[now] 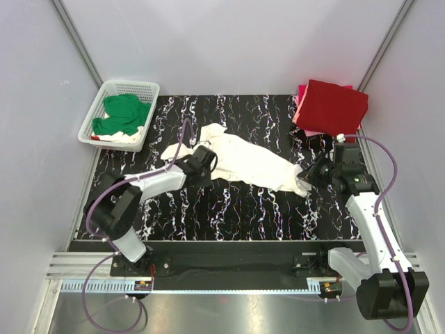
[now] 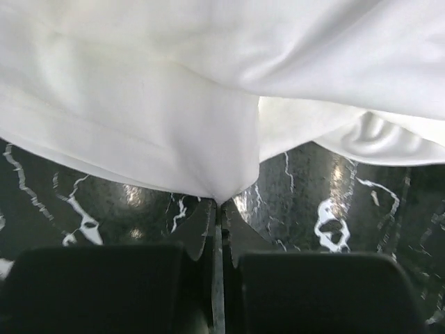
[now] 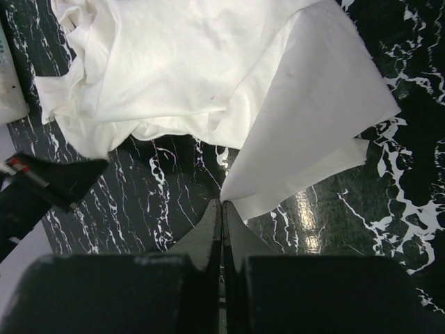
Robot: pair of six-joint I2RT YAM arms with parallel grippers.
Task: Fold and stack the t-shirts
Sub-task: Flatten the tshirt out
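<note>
T-shirt (image 1: 247, 161), white and creased, lies stretched diagonally across the table (image 1: 229, 216).

One t-shirt (image 1: 247, 161) lies on the table (image 1: 229, 209), basket (image 1: 132, 84) far-left, shirt stack (image 1: 332, 106) far-right.

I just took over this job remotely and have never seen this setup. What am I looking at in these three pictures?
Two robot arms are bolted at the near edge of the black marbled table. The wide picture looks down from above; the other two come from a camera on each wrist. The left gripper and right gripper are each shut on an edge of the white t-shirt lying between them. A folded red t-shirt lies far right on pink cloth; a green t-shirt sits in the white basket.
</note>
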